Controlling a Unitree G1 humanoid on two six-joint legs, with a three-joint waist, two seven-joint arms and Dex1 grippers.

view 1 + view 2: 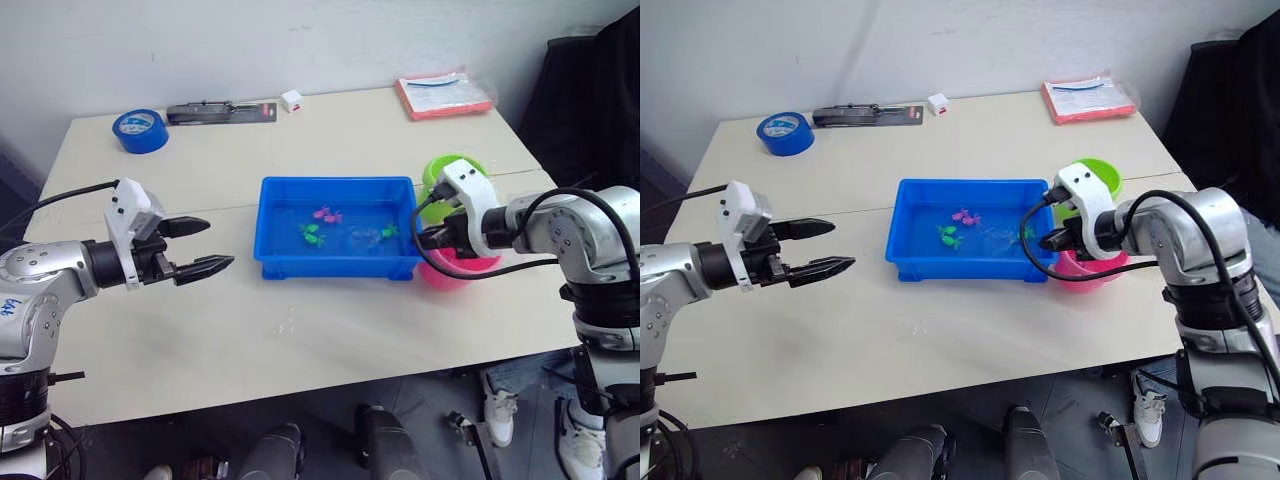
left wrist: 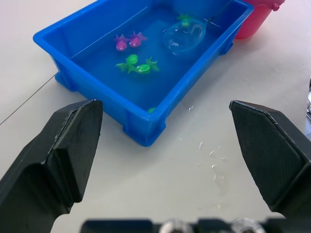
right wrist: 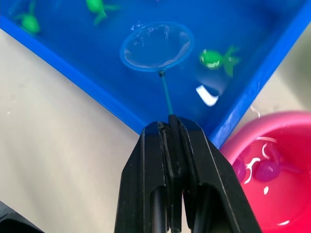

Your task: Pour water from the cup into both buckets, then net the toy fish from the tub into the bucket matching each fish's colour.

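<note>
Blue-rimmed net (image 3: pixel 156 46), in right hand (image 3: pixel 171 127), dips into tub (image 3: pixel 73 80).

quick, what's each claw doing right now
Left claw: open, holding nothing, hovering over the table beside the bright blue plastic tub.
Right claw: shut on the thin stick handle of the small blue-rimmed mesh net.

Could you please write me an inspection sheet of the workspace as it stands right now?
Surface: pale table, water droplets near the tub.
Job's things: blue tub holds water, pink fish and green fish; net hoop dipped in the tub; pink bucket holds pink fish; green bucket behind it.
Clutter: tape roll, red folder, small white box.
Grippers: left gripper open, empty; right gripper shut on the net handle.
Cables: black cable looping at the right wrist.
Surroundings: white wall, shoes under the table.
</note>
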